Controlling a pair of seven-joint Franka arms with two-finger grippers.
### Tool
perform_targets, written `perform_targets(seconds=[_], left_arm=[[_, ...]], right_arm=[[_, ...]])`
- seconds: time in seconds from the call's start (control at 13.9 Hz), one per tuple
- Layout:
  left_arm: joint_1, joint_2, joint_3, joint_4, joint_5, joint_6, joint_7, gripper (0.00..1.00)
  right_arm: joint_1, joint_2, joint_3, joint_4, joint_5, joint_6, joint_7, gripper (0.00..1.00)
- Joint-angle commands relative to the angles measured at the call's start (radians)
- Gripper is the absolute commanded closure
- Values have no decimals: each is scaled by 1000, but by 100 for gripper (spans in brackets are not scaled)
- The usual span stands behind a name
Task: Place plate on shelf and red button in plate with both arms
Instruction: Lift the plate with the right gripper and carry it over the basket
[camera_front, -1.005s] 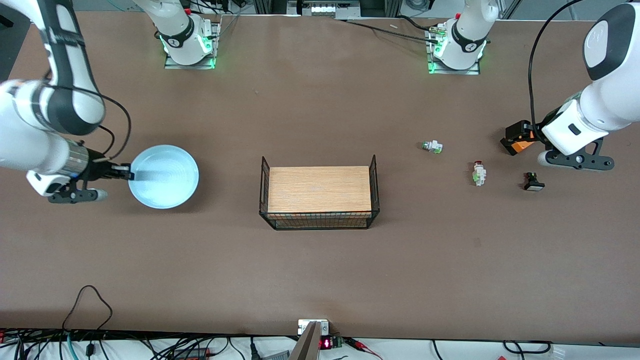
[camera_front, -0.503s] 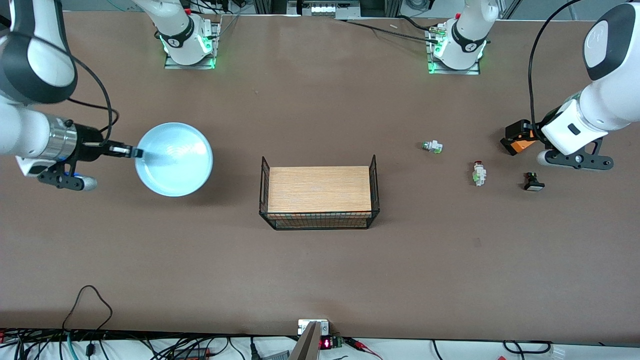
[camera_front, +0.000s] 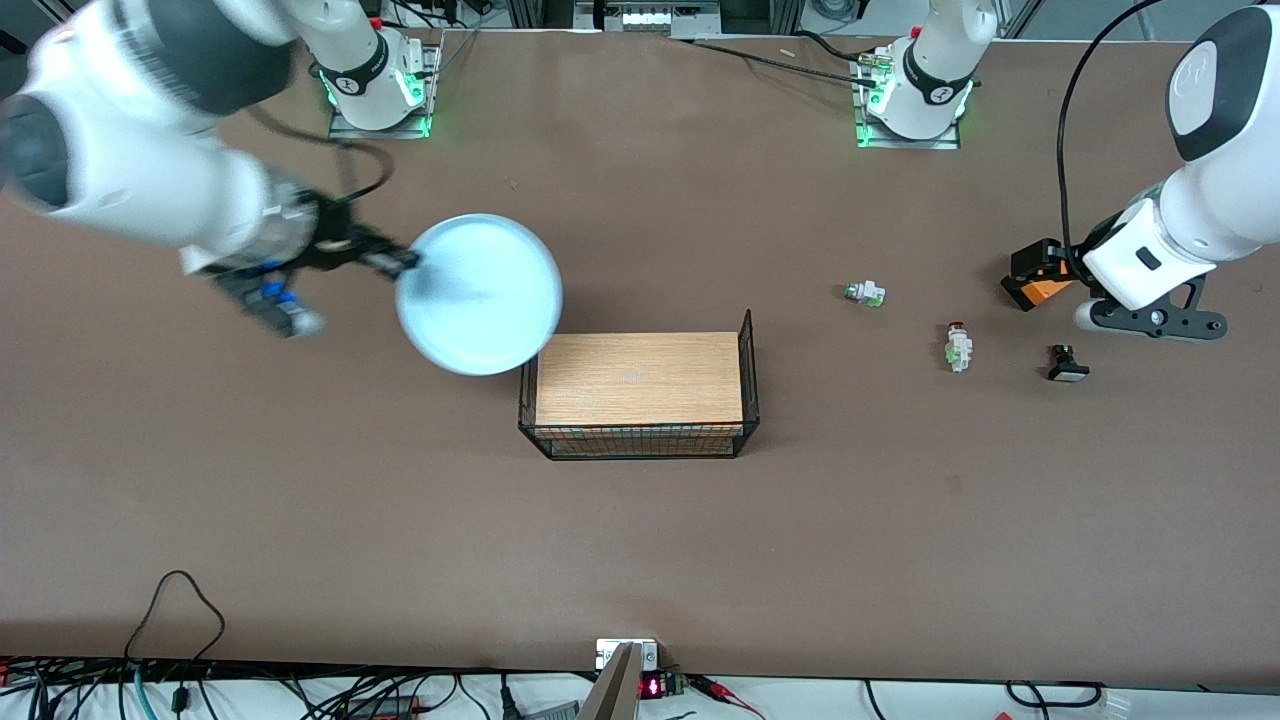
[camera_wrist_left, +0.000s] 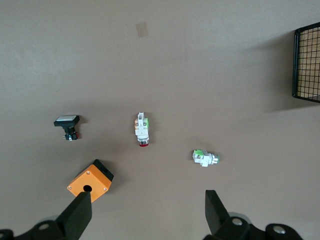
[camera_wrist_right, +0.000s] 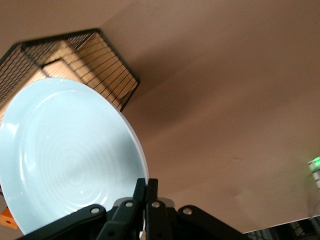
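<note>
Over the basket's (camera_front: 745, 345) corner, the right pincer (camera_front: 400, 266) has swung the clamped plate (camera_front: 478, 294) in; left pincer (camera_wrist_left: 145, 212) waits open above the orange box (camera_wrist_left: 91, 181).

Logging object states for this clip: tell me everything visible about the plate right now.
The plate is round, shallow and pale blue, with faint concentric rings on its inner face; it looks like glazed ceramic or hard plastic. It is off the table, held in the air by the right gripper, which is shut on its rim. It hangs over the table and overlaps the corner of the wire basket toward the right arm's end. In the right wrist view it looks tilted. Nothing lies on it, and nothing else touches it.
</note>
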Motion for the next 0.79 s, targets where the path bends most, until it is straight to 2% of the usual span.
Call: perform_targets(seconds=[0.0,0.36,0.5,0.72], left_arm=[[4,-7,-6,16,20,-24,4,0],[4,-8,-8,16,20,-26,4,0],[4,-7,-8,16,20,-26,4,0],[4,-8,-9,16,20,-29,3,0]], right_arm=[[106,15,-10,16,-2,80,173,100],[206,76,-12,14,-31,238,347,100],[227,104,-12,3,-64,283,355,100],[230,127,-12,-27,-65,341,356,100]])
